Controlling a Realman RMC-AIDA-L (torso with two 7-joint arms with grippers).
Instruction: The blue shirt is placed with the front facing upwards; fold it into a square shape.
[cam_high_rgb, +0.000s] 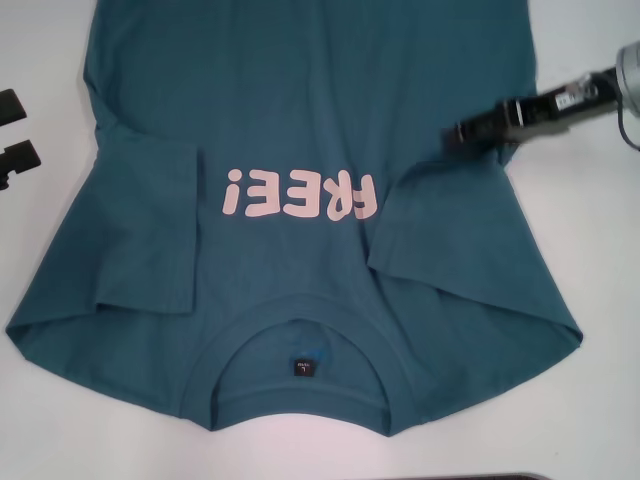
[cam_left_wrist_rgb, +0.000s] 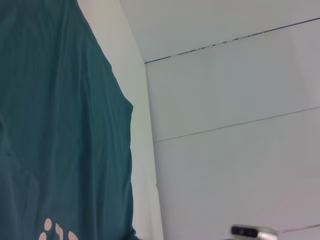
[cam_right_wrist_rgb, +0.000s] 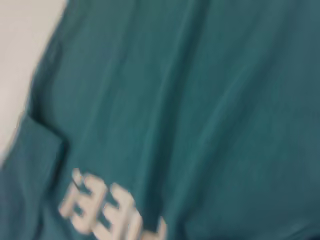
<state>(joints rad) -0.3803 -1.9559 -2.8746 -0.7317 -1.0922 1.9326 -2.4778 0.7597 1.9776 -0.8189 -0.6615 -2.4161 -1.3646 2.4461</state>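
Note:
The blue shirt (cam_high_rgb: 300, 130) lies spread front-up on the white table (cam_high_rgb: 600, 260), its ribbed collar (cam_high_rgb: 300, 400) nearest me and the pink "FREE!" print (cam_high_rgb: 300, 195) reading upside down. Both short sleeves are turned in over the chest, so the sides run fairly straight. My right gripper (cam_high_rgb: 470, 130) reaches in from the right, low over the shirt's right side by the folded sleeve. My left gripper (cam_high_rgb: 12, 130) sits at the far left on bare table, off the cloth, open with its two black fingers (cam_high_rgb: 20, 158) apart. The right wrist view shows teal cloth (cam_right_wrist_rgb: 200, 100) and print (cam_right_wrist_rgb: 110, 210) close up.
White table shows on both sides of the shirt and in the left wrist view (cam_left_wrist_rgb: 225, 150), where the cloth's edge (cam_left_wrist_rgb: 127, 150) runs along it. A dark strip (cam_high_rgb: 500, 476) shows at the near table edge.

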